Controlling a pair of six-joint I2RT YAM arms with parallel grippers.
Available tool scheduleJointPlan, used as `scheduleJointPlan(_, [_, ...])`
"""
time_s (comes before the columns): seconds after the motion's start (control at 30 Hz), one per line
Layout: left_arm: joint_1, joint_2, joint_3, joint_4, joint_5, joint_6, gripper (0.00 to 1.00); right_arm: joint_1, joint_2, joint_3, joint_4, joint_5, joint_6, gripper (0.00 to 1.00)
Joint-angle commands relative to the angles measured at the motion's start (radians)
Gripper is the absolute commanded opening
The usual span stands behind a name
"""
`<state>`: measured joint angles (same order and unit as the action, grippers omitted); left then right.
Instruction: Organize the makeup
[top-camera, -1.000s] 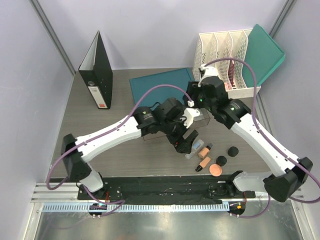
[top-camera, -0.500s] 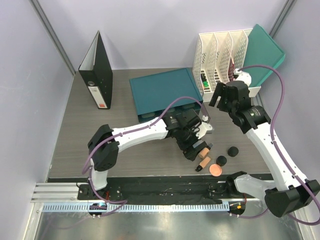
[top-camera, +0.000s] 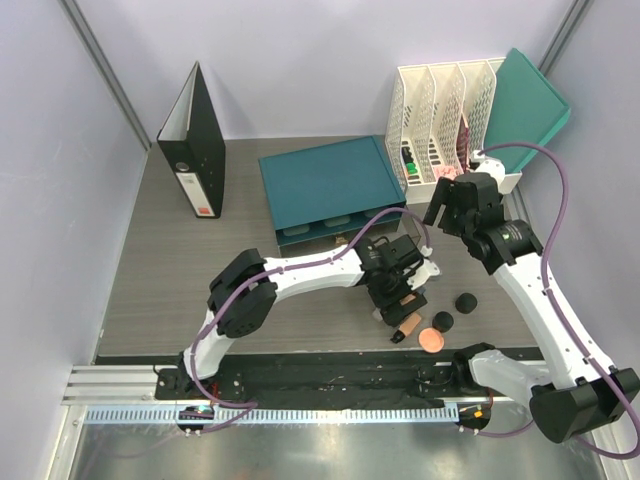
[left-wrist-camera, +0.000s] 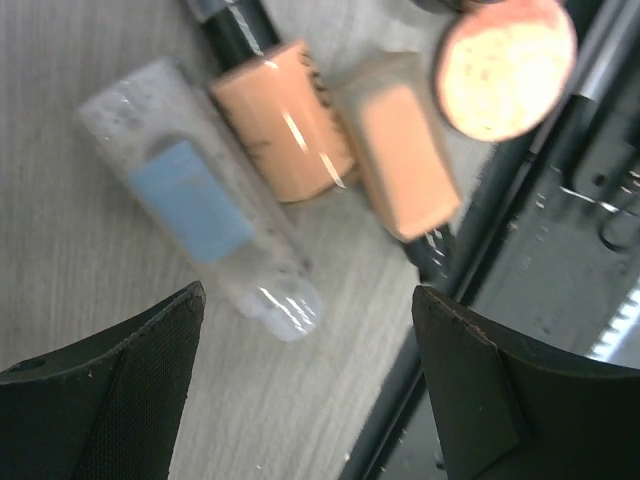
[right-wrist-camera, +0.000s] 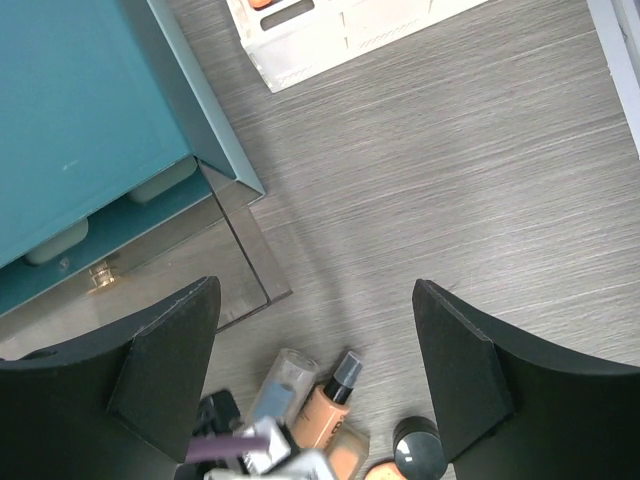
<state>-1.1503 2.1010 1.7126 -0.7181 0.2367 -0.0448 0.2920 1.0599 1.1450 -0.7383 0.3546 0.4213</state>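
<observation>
The makeup lies in a cluster near the table's front. In the left wrist view a clear bottle (left-wrist-camera: 190, 190) with a blue label lies beside two tan tubes (left-wrist-camera: 285, 120) (left-wrist-camera: 395, 160) and a peach disc (left-wrist-camera: 505, 65). My left gripper (left-wrist-camera: 300, 385) (top-camera: 392, 300) hovers open and empty just above them. From above I see a tan tube (top-camera: 408, 325), two black jars (top-camera: 443, 321) (top-camera: 466, 302) and the peach disc (top-camera: 433, 340). My right gripper (right-wrist-camera: 315, 370) (top-camera: 452, 208) is open and empty, held high behind the cluster. It sees the clear bottle (right-wrist-camera: 280, 385) and one black jar (right-wrist-camera: 420, 448).
A teal drawer box (top-camera: 330, 180) stands at mid table with its clear drawer (right-wrist-camera: 150, 270) pulled out. A white file organizer (top-camera: 450, 115) with markers and a teal folder (top-camera: 525, 105) stand at the back right. A black binder (top-camera: 195, 140) stands at the back left.
My left gripper has moved from the drawer front right and forward, down over the makeup cluster. My right arm has drawn back to the right, away from the drawer box.
</observation>
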Motion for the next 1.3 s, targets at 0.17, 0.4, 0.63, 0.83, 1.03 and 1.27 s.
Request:
scheduleJointPlan(0.17, [0.001, 0.031, 0.042, 0.08, -0.201, -0.033, 0.84, -0.005, -0.049, -0.004, -0.004, -0.019, -0.019, 0.83])
scheduleJointPlan(0.4, [-0.003, 0.099, 0.061, 0.088, -0.203, -0.053, 0.82, -0.005, -0.052, 0.001, -0.013, -0.039, -0.035, 0.83])
scheduleJointPlan(0.63, [-0.008, 0.128, 0.048, 0.086, -0.22, -0.061, 0.43, -0.007, -0.044, 0.013, -0.016, -0.045, -0.05, 0.83])
scheduleJointPlan(0.83, [-0.015, 0.091, 0.018, 0.088, -0.281, -0.059, 0.06, -0.011, -0.028, 0.016, -0.012, -0.054, -0.055, 0.83])
scheduleJointPlan(1.03, [-0.023, 0.016, -0.021, 0.068, -0.342, -0.058, 0.0, -0.013, -0.012, 0.012, 0.008, -0.068, -0.055, 0.83])
scheduleJointPlan(1.27, [-0.032, -0.133, -0.079, 0.011, -0.448, -0.079, 0.0, -0.013, -0.003, -0.001, 0.027, -0.077, -0.055, 0.83])
